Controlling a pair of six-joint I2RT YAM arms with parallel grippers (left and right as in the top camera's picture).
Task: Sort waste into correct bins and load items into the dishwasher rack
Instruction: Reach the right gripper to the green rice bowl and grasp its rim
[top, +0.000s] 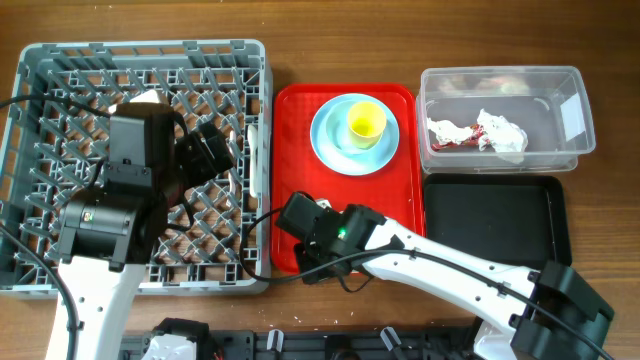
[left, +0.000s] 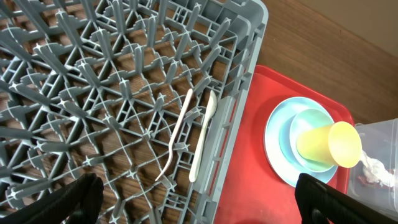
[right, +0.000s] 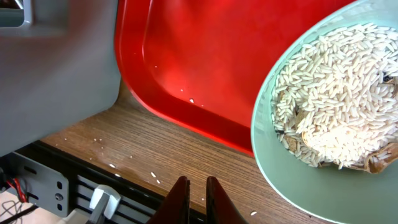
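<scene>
Sorting looks about half done: crumpled white paper napkin (top: 480, 133) sits in clear plastic rectangular tub (top: 505, 72), two white plastic utensils (left: 203, 140) lie in grey lattice dishwasher rack (top: 150, 48). Remaining: pale green bowl (right: 267, 180) of beige rice-like scraps (right: 336, 93) at red serving tray (top: 300, 170) edge, plus light blue round plate (top: 328, 140) and small yellow cup (top: 366, 120) on it. Left gripper (left: 199, 186) gapes wide, empty, over rack. Right gripper (right: 194, 182) is pinched nearly closed beside bowl, nothing visible between.

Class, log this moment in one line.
left fingers open over rack | white cutlery racked | right fingers shut beside grain bowl | napkin in clear tub
</scene>
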